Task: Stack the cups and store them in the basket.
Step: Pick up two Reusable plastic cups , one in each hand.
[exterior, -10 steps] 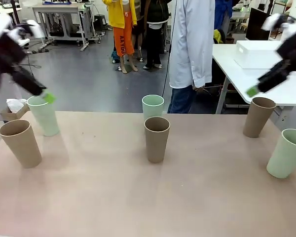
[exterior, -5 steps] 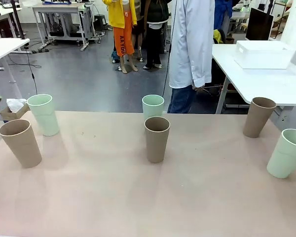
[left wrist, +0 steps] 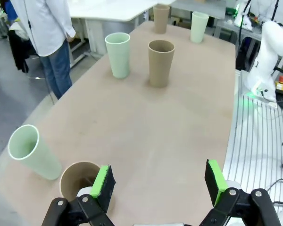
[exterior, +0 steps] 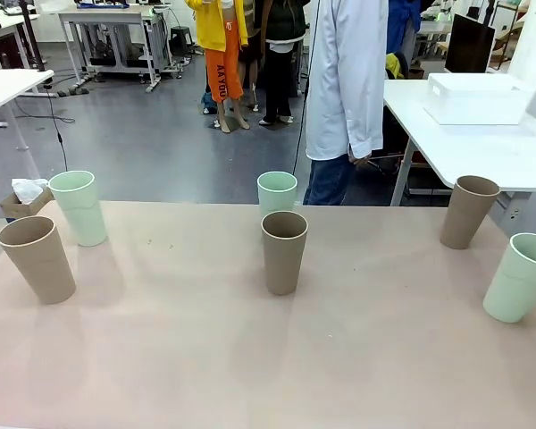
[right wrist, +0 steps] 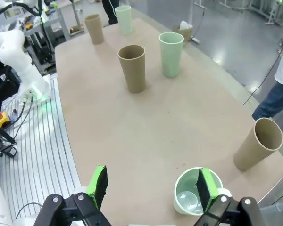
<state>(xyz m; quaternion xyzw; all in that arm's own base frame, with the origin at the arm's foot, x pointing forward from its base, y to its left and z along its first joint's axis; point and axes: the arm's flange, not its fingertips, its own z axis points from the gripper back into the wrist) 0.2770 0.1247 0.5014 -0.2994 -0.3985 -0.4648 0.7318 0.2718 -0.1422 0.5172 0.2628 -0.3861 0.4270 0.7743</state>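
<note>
- Left fingers (left wrist: 104, 181) spread, empty; tan cup (left wrist: 78, 175) stands upright, mouth up, just outside one finger, partly hidden by it.
- Right fingers (right wrist: 98, 186) spread, empty; mint cup (right wrist: 188, 194) upright behind one finger, rim partly covered.

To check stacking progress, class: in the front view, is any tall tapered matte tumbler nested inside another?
No, the tan-brown tumblers and pale mint green tumblers all stand singly, apart.

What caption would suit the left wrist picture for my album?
Open left gripper above a table with six standing cups, three tan, three mint.
</note>
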